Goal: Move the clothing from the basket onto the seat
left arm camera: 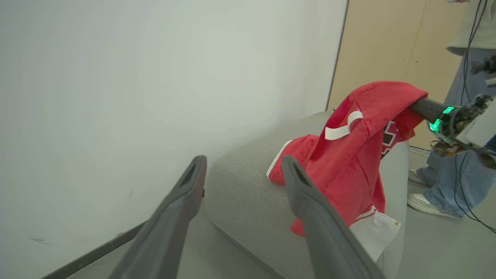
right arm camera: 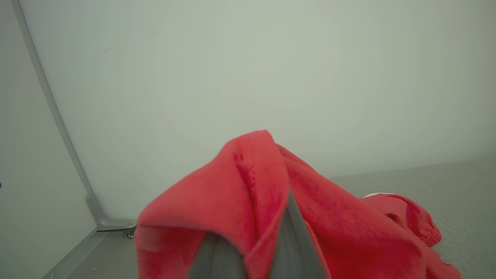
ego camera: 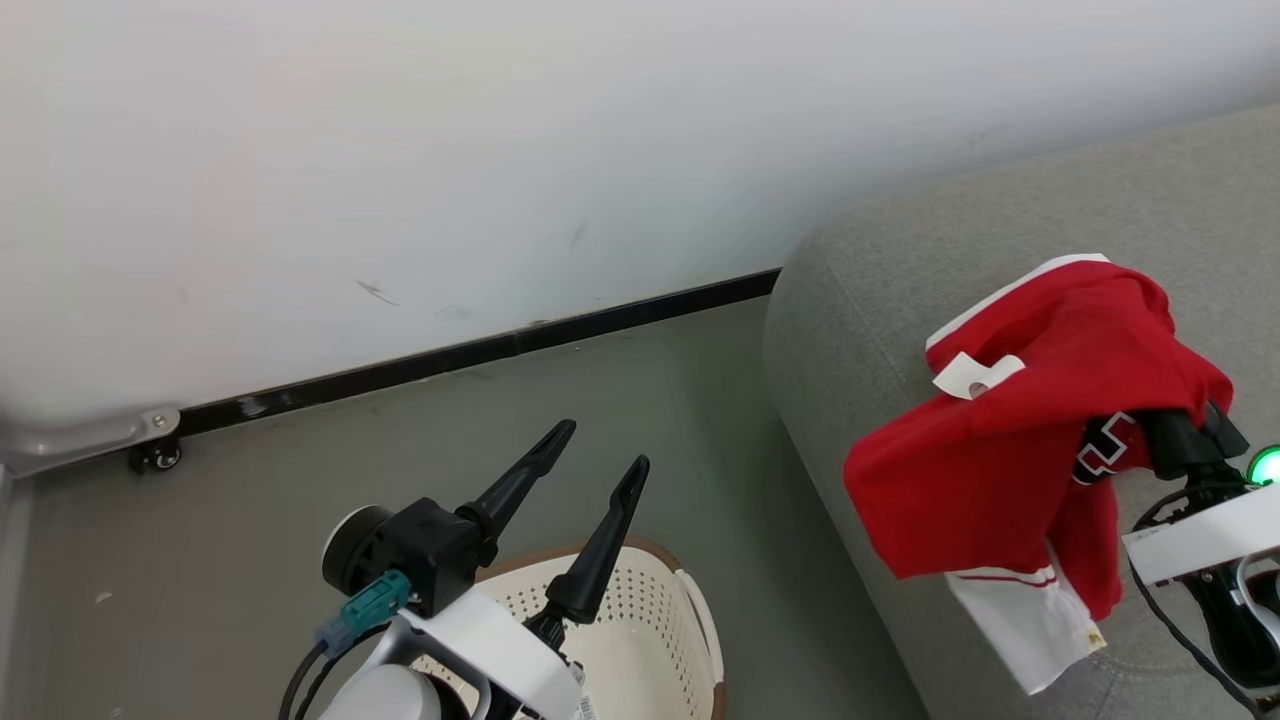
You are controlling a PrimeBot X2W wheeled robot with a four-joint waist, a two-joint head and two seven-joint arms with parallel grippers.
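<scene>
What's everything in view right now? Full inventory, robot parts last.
seat: 1, light grey, right of head view
clothing: 1 bundle, red with white trim, draped over seat edge
basket: 1, cream with brown rim, on floor
wall: 1, white, behind
baseboard: 1, black, wall foot
caster: 1, dark, by baseboard, far left
panel: 1, tan, beyond seat
person: 1, blue jeans, standing beyond seat
left gripper: 1, dark, open above basket
right gripper: 1, dark, shut on clothing
</scene>
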